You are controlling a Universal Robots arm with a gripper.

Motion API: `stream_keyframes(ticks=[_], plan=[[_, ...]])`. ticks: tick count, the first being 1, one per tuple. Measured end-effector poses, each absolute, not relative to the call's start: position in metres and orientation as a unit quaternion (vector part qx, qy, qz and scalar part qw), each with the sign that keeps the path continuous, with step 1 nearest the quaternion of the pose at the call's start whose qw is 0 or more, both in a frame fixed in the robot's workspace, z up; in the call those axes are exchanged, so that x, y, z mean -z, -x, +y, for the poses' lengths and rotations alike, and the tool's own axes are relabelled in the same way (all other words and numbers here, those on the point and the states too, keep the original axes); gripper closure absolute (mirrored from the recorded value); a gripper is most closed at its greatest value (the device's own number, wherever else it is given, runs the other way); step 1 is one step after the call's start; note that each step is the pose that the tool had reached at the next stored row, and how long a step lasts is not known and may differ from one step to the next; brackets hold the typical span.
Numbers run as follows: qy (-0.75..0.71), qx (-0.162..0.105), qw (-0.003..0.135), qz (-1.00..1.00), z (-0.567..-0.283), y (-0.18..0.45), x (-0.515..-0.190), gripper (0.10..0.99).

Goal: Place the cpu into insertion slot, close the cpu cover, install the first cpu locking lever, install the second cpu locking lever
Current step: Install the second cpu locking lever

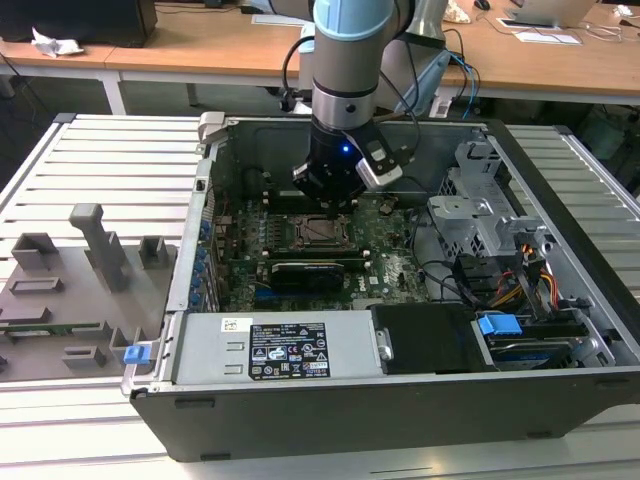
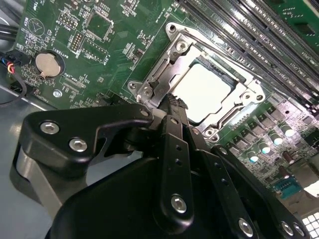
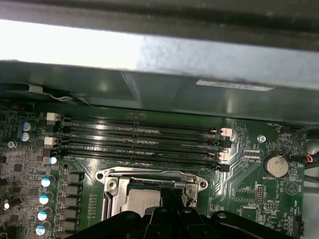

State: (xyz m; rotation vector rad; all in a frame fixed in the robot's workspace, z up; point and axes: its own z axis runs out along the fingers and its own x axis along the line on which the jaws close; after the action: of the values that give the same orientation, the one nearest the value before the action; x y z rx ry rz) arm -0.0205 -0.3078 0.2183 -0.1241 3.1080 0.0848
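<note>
Case: an open computer case [image 1: 560, 330] is laid flat on the slatted desk [image 1: 100, 170], so the motherboard [image 1: 385, 265] faces upward and can be reached from above.
Arm: the robot arm [image 1: 345, 60] is lowered into the case at upper centre of the exterior view, with the pincer [image 1: 325, 192] just above the board.
Cpu: the cpu [image 2: 202, 92] is seen seated in the insertion slot [image 2: 172, 82], upper centre of the second wrist view; its pale metal top shows through the frame.
Cpu cover: the cpu cover [image 2: 234, 107] appears laid down around the chip, judged from the silvery frame bordering it.
Pincer state: the fingers [image 2: 174, 124] are pressed together with nothing between them, apparently so a narrow tip can be used for pushing.
Relation: in the second wrist view the fingertip is placed at the socket's lower-left edge, beside the frame hardware; whether it touches cannot be told.
Levers: their state cannot be told.
Memory slots: long memory slots [image 3: 144, 137] run just beyond the socket.
</note>
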Motion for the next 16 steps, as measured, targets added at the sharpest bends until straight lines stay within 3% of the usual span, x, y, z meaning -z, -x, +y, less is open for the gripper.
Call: stream_keyframes(ticks=[16], plan=[[0.040, -0.027, 0.015, 0.999, -0.316, 0.020, -0.229, 0.980]])
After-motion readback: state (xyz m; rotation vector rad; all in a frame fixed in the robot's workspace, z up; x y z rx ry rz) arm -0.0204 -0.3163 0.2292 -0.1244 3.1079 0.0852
